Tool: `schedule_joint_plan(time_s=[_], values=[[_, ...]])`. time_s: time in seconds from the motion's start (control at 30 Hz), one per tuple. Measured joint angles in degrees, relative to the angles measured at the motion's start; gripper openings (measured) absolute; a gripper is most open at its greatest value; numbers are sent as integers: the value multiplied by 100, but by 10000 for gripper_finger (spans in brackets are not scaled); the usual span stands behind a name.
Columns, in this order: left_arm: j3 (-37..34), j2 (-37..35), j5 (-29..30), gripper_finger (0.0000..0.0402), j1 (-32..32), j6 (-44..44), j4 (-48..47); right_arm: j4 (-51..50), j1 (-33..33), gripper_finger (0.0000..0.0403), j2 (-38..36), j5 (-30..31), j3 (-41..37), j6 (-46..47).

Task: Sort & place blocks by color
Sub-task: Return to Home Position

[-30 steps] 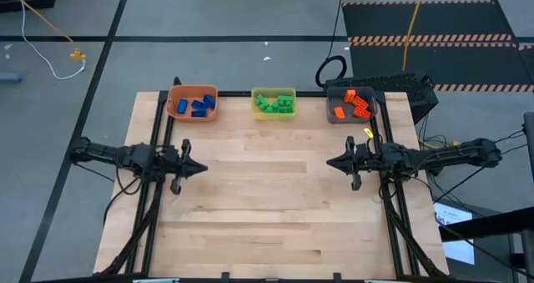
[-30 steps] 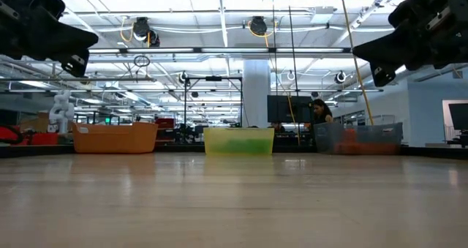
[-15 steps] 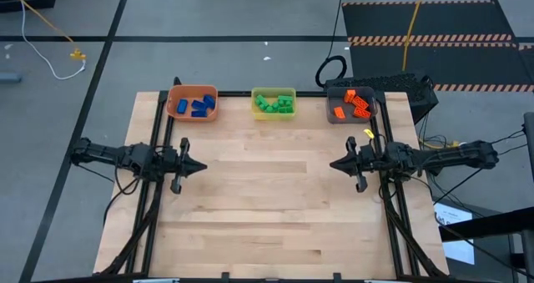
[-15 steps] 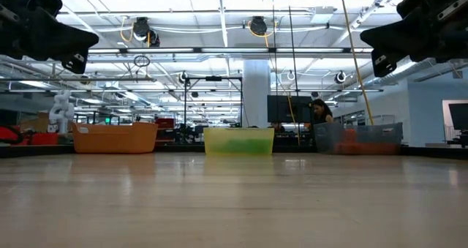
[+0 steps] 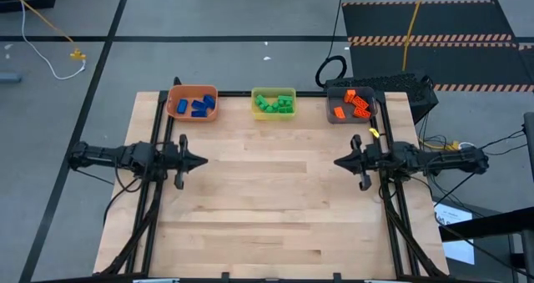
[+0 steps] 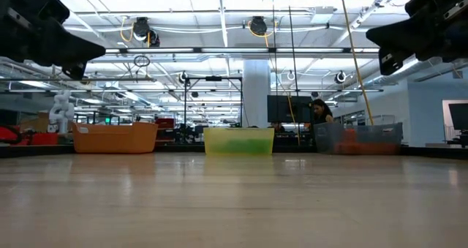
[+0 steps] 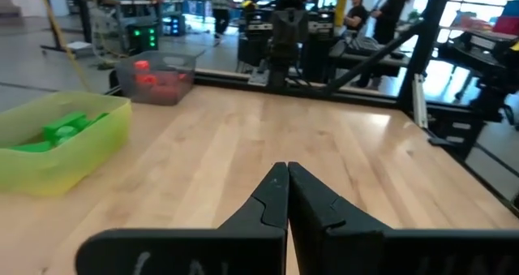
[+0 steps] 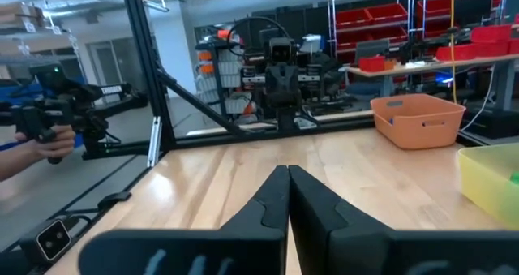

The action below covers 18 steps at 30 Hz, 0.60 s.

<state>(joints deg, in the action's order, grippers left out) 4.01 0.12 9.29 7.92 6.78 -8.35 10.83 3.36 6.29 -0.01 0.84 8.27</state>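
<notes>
The blocks lie sorted in three bins along the table's far edge: blue blocks (image 5: 198,106) in the orange bin (image 5: 193,90), green blocks (image 5: 274,103) in the yellow bin (image 5: 274,92), orange blocks (image 5: 353,105) in the grey bin (image 5: 334,117). My left gripper (image 5: 204,160) hovers shut over the table's left side, pointing right; its shut fingers (image 7: 285,180) show in the left wrist view. My right gripper (image 5: 337,161) hovers shut over the right side, pointing left, its shut fingers (image 8: 285,178) in the right wrist view. Neither holds anything.
Bare wooden tabletop (image 5: 267,191) lies between the two grippers and toward the near edge. Black frame rails (image 5: 160,124) run along the table's left and right sides. A person (image 6: 319,113) stands in the room beyond the far edge.
My right gripper has drawn back toward the table's right edge. My left gripper has shifted slightly toward the table's far edge. Both stay shut, and the blocks have not moved.
</notes>
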Motion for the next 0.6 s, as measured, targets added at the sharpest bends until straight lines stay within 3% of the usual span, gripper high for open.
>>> schedule_joint_plan(time_s=[0.27, 0.6], values=[[2, 2, 23, 2, -233, 90, -14, -534, 0, 0, -466, 7, 0, 8], [2, 2, -76, 7, -377, -116, -22, -555, 0, 0, -502, 13, -4, 4]])
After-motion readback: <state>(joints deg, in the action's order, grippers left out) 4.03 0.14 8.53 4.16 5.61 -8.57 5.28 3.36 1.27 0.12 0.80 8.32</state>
